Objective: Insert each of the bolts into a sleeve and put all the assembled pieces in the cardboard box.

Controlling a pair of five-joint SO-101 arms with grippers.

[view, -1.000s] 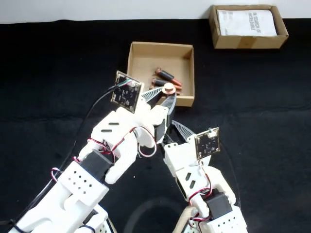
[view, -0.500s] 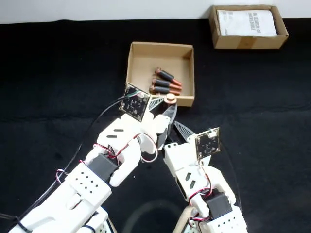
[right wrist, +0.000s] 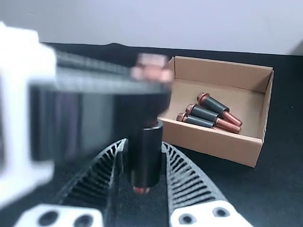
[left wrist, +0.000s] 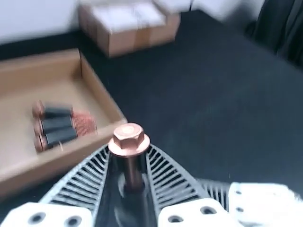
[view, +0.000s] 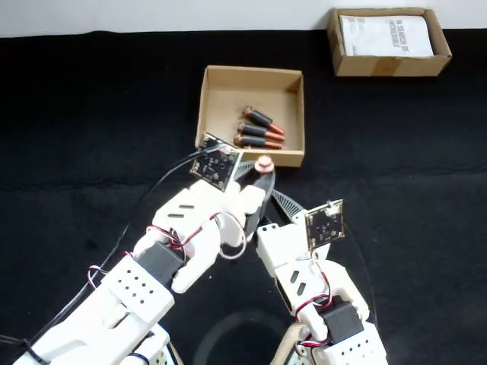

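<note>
My left gripper (left wrist: 129, 158) is shut on a copper bolt (left wrist: 129, 138), head up, just off the near wall of the cardboard box (view: 214, 99). In the right wrist view the bolt's shank runs down into a black sleeve (right wrist: 144, 158), and a copper tip shows at the sleeve's lower end. My right gripper (right wrist: 143, 151) is shut on that sleeve. From above, the bolt's head (view: 264, 163) sits at the left gripper's fingertips. Three assembled pieces (view: 259, 129) lie in the box.
A second cardboard box (view: 388, 42) with white paper inside stands at the far right corner. The table is covered in black cloth (view: 396, 167), with open room to the left and right of the arms.
My left arm has moved straight down, carrying the bolt with it. The right arm has stayed still.
</note>
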